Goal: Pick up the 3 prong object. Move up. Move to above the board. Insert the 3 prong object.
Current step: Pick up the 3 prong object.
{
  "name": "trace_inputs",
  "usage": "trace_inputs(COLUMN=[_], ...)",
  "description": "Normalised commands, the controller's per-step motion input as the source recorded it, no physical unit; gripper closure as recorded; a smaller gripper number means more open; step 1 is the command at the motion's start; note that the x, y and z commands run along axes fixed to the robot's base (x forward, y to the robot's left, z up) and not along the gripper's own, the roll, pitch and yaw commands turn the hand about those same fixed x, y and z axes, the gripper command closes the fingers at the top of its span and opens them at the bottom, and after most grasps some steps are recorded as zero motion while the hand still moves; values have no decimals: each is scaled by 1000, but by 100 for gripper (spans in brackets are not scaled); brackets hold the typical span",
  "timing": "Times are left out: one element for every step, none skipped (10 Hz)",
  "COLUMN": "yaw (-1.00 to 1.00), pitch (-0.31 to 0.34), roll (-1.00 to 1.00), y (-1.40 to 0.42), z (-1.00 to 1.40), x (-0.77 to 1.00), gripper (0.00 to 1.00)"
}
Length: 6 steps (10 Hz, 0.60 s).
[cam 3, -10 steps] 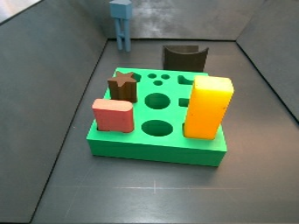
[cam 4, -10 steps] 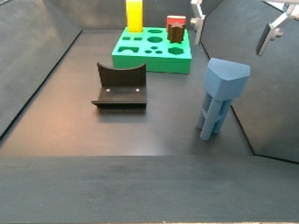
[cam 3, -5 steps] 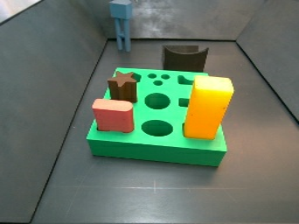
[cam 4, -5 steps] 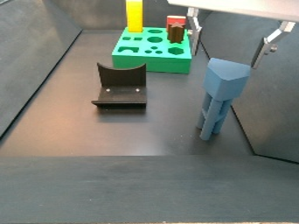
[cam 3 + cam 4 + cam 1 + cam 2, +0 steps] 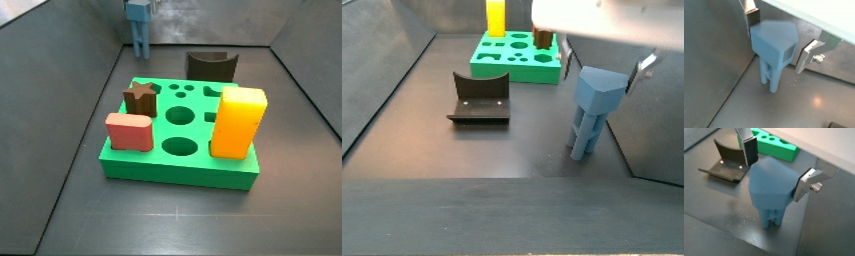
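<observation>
The gripper [image 5: 779, 42] is only partly visible: in both wrist views its body is cut off at the frame edge, and in a side view it shows as a pale blurred mass [image 5: 603, 22] filling the upper corner, with both fingers [image 5: 644, 68] poking out beneath it. The fingers [image 5: 749, 150] are spread, one on each side of the head of the 3 prong object [image 5: 771, 50]; whether the pads touch it cannot be made out. The 3 prong object [image 5: 592, 112] stands upright on the dark surface [image 5: 476, 150], next to the grey side wall and well apart from the board [image 5: 517, 58]. Its prongs blur together in a wrist view [image 5: 771, 193]. In a side view its top is cut off [image 5: 138, 25], and only the gripper's fingertips show there. The board [image 5: 181, 140] carries the orange-yellow block [image 5: 238, 122], a red block [image 5: 128, 131] and the brown star-shaped block [image 5: 140, 97]; the dark arch-shaped block [image 5: 210, 66] sits behind it. Compared with half a second ago, the gripper has dropped lower around the piece, and nothing else has shifted.
</observation>
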Motion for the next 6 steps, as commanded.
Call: trace_inputs(yaw=[-160,0,0,0,0,0], pitch=[29,0,0,0,0,0], roll=[1,6,0,0,0,0], y=[0,0,0,0,0,0], z=[0,0,0,0,0,0], x=[0,0,0,0,0,0], gripper=[0,0,0,100,100,100])
